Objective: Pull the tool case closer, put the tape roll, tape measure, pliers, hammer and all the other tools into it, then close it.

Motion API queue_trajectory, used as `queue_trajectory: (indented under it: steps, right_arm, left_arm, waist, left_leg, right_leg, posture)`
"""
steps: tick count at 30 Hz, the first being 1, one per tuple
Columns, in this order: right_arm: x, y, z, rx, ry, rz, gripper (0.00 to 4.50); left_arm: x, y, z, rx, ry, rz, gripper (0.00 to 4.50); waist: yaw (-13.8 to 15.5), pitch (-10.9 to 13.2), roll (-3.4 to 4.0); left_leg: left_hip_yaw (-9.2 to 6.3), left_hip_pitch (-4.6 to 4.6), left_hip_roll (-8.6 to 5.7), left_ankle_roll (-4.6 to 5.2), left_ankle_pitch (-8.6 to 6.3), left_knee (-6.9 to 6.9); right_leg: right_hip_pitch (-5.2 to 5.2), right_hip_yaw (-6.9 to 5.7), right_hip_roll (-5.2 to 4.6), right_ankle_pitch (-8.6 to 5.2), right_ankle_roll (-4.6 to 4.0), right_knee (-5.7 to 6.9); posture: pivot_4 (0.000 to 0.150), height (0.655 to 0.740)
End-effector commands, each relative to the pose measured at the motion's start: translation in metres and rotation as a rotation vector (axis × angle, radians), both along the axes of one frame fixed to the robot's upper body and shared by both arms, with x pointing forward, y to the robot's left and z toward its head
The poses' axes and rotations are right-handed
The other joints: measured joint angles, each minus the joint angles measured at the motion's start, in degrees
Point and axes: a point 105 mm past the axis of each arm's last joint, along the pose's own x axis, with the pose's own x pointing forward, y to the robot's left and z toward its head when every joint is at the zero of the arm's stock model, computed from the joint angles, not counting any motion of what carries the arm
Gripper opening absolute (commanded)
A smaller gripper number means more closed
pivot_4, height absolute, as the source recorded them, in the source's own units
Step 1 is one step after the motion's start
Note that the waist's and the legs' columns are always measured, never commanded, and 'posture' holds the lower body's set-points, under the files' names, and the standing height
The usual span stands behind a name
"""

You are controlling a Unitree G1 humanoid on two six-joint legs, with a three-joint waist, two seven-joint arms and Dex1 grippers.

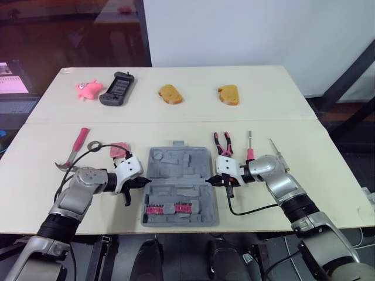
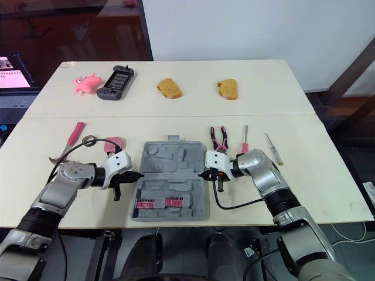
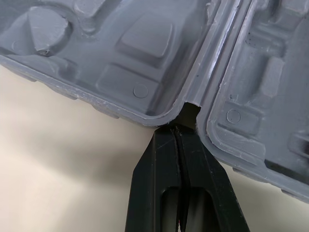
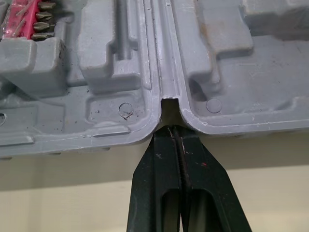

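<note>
Tool case (image 1: 176,164) lies open between our left gripper (image 1: 139,183) and right gripper (image 1: 212,181), both clenched empty, tips at its hinge ends; we judge pull-closer step in hand, next both drag evenly toward us

The grey tool case (image 1: 176,161) lies open flat, with a pink bit strip (image 1: 168,208) in its near half. To its left lie the hammer (image 1: 75,149), tape roll (image 1: 94,145) and pink tape measure (image 1: 119,150). To its right lie the pliers (image 1: 223,142), a pink screwdriver (image 1: 249,147) and a thin screwdriver (image 1: 274,149).
</note>
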Motion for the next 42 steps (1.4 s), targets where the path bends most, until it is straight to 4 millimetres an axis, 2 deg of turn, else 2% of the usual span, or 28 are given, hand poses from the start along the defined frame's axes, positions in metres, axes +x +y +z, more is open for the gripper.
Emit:
queue_trajectory:
  steps: [1, 6, 13, 22, 37, 42]
  right_arm:
    - [-0.011, 0.016, 0.004, 0.029, -0.002, 0.058, 0.06]
    - [-0.021, 0.014, -0.001, 0.024, 0.020, 0.056, 0.06]
    - [-0.028, 0.018, -0.002, 0.033, 0.034, 0.053, 0.06]
    - [-0.043, 0.019, -0.007, 0.020, 0.068, 0.069, 0.06]
    - [-0.052, 0.019, -0.013, 0.019, 0.102, 0.062, 0.06]
    - [-0.054, 0.020, -0.015, 0.018, 0.110, 0.053, 0.06]
  left_arm:
    - [-0.009, 0.003, 0.009, -0.032, -0.011, 0.003, 0.00]
    - [-0.020, 0.008, 0.005, -0.038, 0.016, 0.022, 0.00]
    - [-0.024, 0.001, 0.003, -0.055, 0.029, 0.018, 0.00]
    - [-0.044, 0.000, -0.005, -0.061, 0.078, 0.008, 0.00]
    - [-0.057, 0.001, -0.007, -0.062, 0.097, 0.026, 0.00]
    - [-0.055, 0.001, -0.007, -0.060, 0.096, 0.031, 0.00]
  waist:
    - [-0.1, 0.0, 0.00]
    - [0.1, 0.0, -0.01]
    - [0.1, 0.0, -0.01]
    - [0.1, 0.0, -0.01]
    - [0.1, 0.0, -0.02]
    - [0.1, 0.0, -0.03]
  left_leg:
    - [0.00, 0.00, 0.00, 0.00, 0.00, -0.01]
    - [0.00, 0.00, 0.00, 0.00, 0.00, -0.01]
    - [0.00, 0.00, 0.00, 0.00, -0.01, -0.01]
    - [0.00, 0.00, 0.00, 0.00, -0.01, -0.03]
    - [0.00, 0.00, 0.00, 0.00, -0.01, -0.03]
    - [0.00, 0.00, 0.00, 0.00, -0.02, -0.03]
  right_leg:
    - [-0.01, 0.00, 0.00, 0.00, 0.00, 0.00]
    - [-0.02, 0.00, 0.00, 0.00, -0.01, 0.00]
    - [-0.02, 0.00, 0.00, -0.01, -0.02, -0.02]
    - [-0.01, 0.00, 0.00, -0.03, -0.05, -0.08]
    - [-0.01, 0.00, -0.01, -0.12, -0.21, -0.10]
    - [-0.01, 0.00, -0.01, -0.13, -0.23, -0.10]
  posture:
    - [0.150, 0.7207]
    - [0.150, 0.7207]
    - [0.150, 0.7207]
    - [0.150, 0.7207]
    - [0.150, 0.7207]
    - [0.150, 0.7207]
